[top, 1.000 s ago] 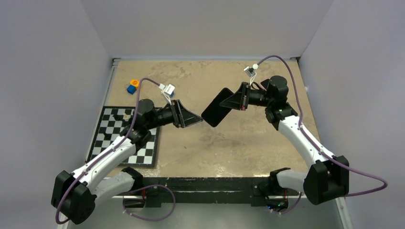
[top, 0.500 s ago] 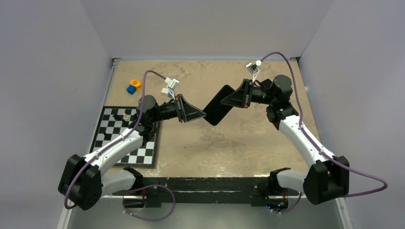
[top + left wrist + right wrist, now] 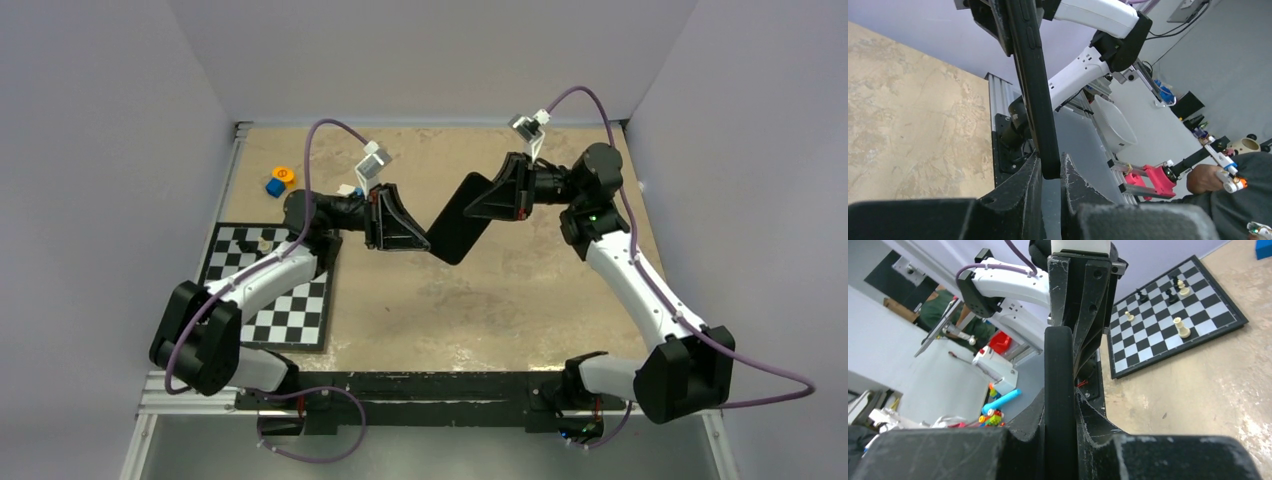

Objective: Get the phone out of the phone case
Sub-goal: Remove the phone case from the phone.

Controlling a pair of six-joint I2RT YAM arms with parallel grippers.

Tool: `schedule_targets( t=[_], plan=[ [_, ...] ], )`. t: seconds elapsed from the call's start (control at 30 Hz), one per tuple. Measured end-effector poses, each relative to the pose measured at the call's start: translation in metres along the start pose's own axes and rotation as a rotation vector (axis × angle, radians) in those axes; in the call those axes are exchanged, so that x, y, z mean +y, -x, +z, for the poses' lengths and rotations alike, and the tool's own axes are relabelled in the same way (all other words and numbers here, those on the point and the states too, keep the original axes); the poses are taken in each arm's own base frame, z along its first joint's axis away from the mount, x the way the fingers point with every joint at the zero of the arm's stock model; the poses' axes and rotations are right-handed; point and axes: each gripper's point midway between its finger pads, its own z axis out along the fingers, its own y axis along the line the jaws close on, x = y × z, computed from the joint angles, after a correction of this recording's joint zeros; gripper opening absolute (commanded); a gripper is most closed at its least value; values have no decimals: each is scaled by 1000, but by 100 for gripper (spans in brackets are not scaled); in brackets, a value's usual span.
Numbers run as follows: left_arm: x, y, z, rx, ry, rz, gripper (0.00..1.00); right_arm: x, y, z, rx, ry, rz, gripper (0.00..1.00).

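The phone in its black case [image 3: 462, 222] hangs tilted in mid-air over the middle of the table. My right gripper [image 3: 472, 207] is shut on its upper end; in the right wrist view the case edge [image 3: 1060, 365] runs straight up between my fingers, with the right gripper [image 3: 1060, 395] pressed on both sides. My left gripper [image 3: 425, 243] holds the lower end. In the left wrist view the case [image 3: 1035, 90] comes down between the fingertips, and the left gripper [image 3: 1051, 167] is closed on its tip. I cannot tell the phone and the case apart.
A chessboard [image 3: 270, 290] with a few pieces lies at the left, under my left arm; it also shows in the right wrist view [image 3: 1173, 315]. A blue cube [image 3: 275, 187] and an orange piece [image 3: 282, 173] sit at the back left.
My left gripper has moved up and right, turned, and closed round the lower end of the case. My right gripper has raised the case a little and tilted it steeper.
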Motion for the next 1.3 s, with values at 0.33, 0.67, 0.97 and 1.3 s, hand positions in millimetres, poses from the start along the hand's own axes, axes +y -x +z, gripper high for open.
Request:
schedule_targets(
  t=[0.33,0.67,0.97,1.3],
  plan=[
    [-15,6,0,23,226,265,0,12,11,12,77,69,0,0],
    [1,-9,-9,100,301,412,0,-10,2,22,152,121,70,0],
    [1,-26,-8,171,243,455,0,-21,-8,30,259,185,166,0],
    [-8,-43,3,160,101,481,0,-24,-20,40,347,199,389,0]
  ],
)
